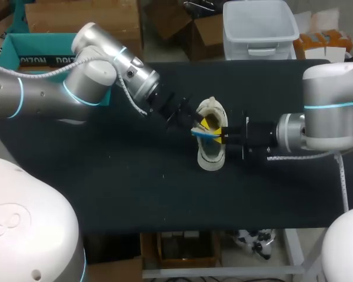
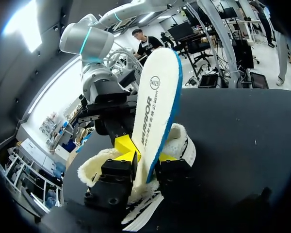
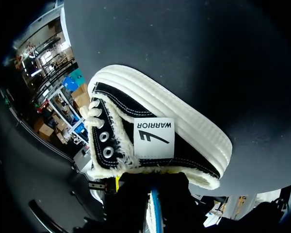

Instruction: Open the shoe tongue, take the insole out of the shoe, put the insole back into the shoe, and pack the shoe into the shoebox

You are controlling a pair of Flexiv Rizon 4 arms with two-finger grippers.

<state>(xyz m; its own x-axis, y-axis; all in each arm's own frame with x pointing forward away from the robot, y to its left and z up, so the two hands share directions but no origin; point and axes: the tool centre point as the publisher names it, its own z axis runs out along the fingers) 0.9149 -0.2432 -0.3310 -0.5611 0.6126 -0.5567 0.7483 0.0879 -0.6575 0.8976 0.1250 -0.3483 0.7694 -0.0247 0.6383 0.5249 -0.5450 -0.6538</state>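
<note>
A black and white shoe (image 1: 212,155) with a fleecy lining lies in the middle of the black table. Its white insole (image 1: 207,134) with a blue edge sticks up out of the opening. My left gripper (image 1: 201,124) is at the shoe from the left. In the left wrist view the insole (image 2: 157,102) stands between that gripper's (image 2: 146,156) parted fingers, over the shoe (image 2: 99,165). My right gripper (image 1: 225,138) comes in from the right and is shut on the insole's lower part. In the right wrist view the insole's blue edge (image 3: 155,213) runs between its fingers, beside the shoe's side (image 3: 155,138).
A teal shoebox (image 1: 23,56) stands open at the table's back left corner, behind my left arm. The black tabletop (image 1: 135,188) stretches bare in front of the shoe and towards the front left.
</note>
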